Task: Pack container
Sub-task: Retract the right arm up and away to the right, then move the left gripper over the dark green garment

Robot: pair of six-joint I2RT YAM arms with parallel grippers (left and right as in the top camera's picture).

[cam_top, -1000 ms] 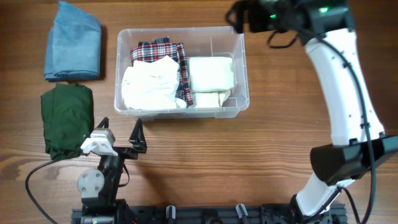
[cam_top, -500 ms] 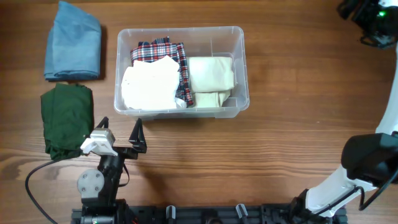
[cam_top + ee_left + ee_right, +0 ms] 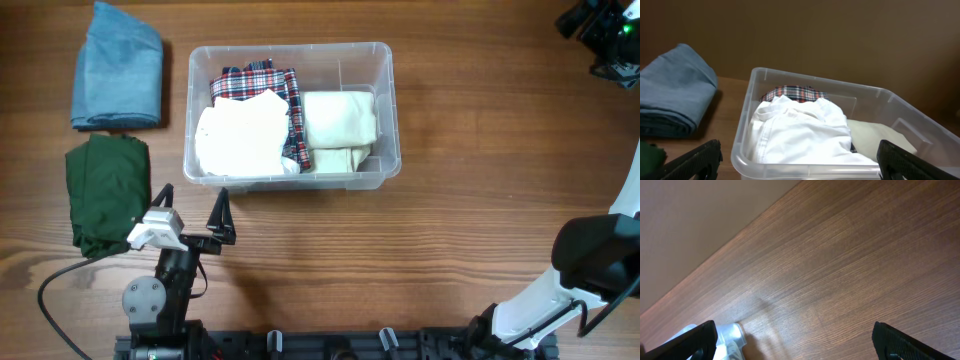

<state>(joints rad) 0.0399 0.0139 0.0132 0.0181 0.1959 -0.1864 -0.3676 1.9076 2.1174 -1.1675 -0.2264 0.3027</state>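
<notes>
The overhead camera looks straight down on the whole table (image 3: 450,230) from high up. The left wrist camera sits low on the left gripper (image 3: 193,195), in the lower left of that picture. It looks flat across the wood, close to the container (image 3: 292,112). Both views show the container and the blue cloth (image 3: 117,65). The right wrist camera rides the right gripper (image 3: 603,30) in the upper right corner and looks slanting down at bare wood.

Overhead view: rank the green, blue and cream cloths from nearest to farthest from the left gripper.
From the left gripper:
1. Green cloth, on the table just to its left.
2. Blue cloth, beyond the green one, far left.
3. Cream cloth, in the container's right part.
</notes>
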